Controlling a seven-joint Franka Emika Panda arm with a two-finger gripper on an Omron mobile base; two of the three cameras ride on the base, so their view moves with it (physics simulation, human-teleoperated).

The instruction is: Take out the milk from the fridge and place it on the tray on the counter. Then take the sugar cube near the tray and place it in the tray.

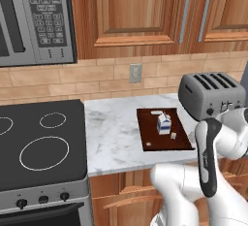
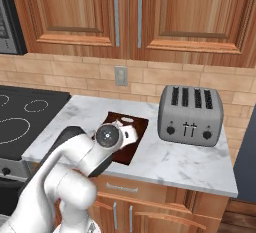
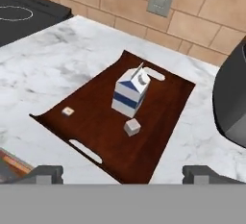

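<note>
Standing spread wide apart at the two lower corners of the hand view, the dark fingertips of the end effector (image 3: 123,172) hold nothing and touch nothing; between them lies only the near edge of the tray (image 3: 158,110) and the marbled table (image 3: 62,59) below. The end effector hangs above and just in front of the tray's near end, well clear of everything on it. The milk (image 3: 130,92) stands upright near the middle of the tray, its gable top pointing up and its blue patch facing the camera. The sugar cube (image 3: 131,127) rests on the tray just beside the carton, on the side nearer the hand, close to it but with a thin gap of brown board showing between them. A smaller pale mark (image 3: 67,111) sits near one corner of the tray; what it is cannot be told. In the left base view the tray (image 1: 151,135) lies on the table (image 1: 111,133) between the black stovetop (image 1: 38,142) and the silver toaster (image 1: 211,94), with the milk (image 1: 163,123) and the sugar cube (image 1: 173,135) on it, and the white arm rises in front at lower right. In the right base view the arm's wrist covers much of the tray (image 2: 135,127), and the toaster (image 2: 191,114) stands well apart to one side beneath the wooden cabinets (image 2: 150,12).
</note>
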